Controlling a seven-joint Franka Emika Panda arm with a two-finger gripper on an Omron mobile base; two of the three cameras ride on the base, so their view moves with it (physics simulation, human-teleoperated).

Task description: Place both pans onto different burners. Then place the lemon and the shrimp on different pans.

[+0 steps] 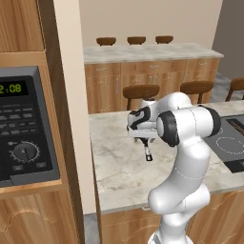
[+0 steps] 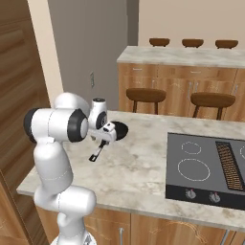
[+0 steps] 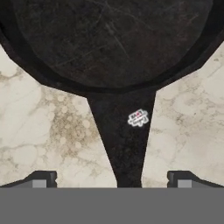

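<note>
One pan [image 3: 109,43], handle between fingertips [image 3: 41,178].

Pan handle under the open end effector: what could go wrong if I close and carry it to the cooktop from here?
1. The end effector straddles the handle near where it widens into the pan; the taper could let the fingers slip as they close.
2. A grip on the handle alone puts the pan's weight off to one side, so it may tilt or twist when lifted.
3. The cooktop lies well to the right across the counter; a long sweep could loosen a weak grip.
</note>
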